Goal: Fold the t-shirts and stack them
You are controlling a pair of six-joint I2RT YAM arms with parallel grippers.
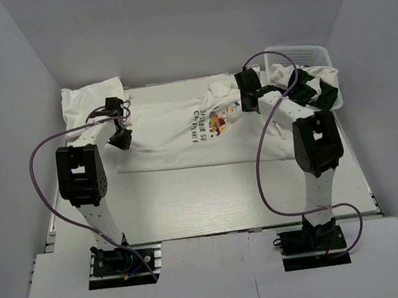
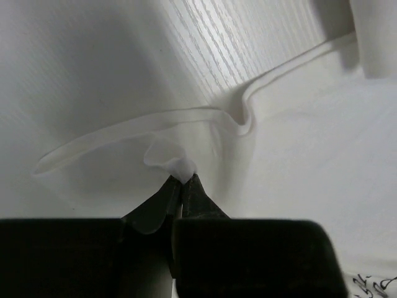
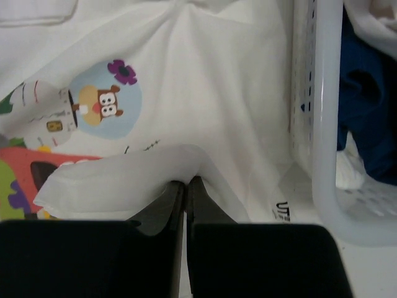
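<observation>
place: robot lab test cell | walls: plain white panels (image 1: 7, 106) enclosing pale wood-grain bench (image 1: 212, 198) | rig: left arm (image 1: 81, 178), right arm (image 1: 318, 146) bolted at near edge, purple cables (image 1: 263, 178)

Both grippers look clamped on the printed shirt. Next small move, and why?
Probably open both grippers, together. The left gripper is shut on a pinch of white edge of the printed t-shirt, the right gripper on a fold beside the cartoon print, while the rest lies flat on the table. Opening the fingers should release the cloth onto the table without dragging it.
</observation>
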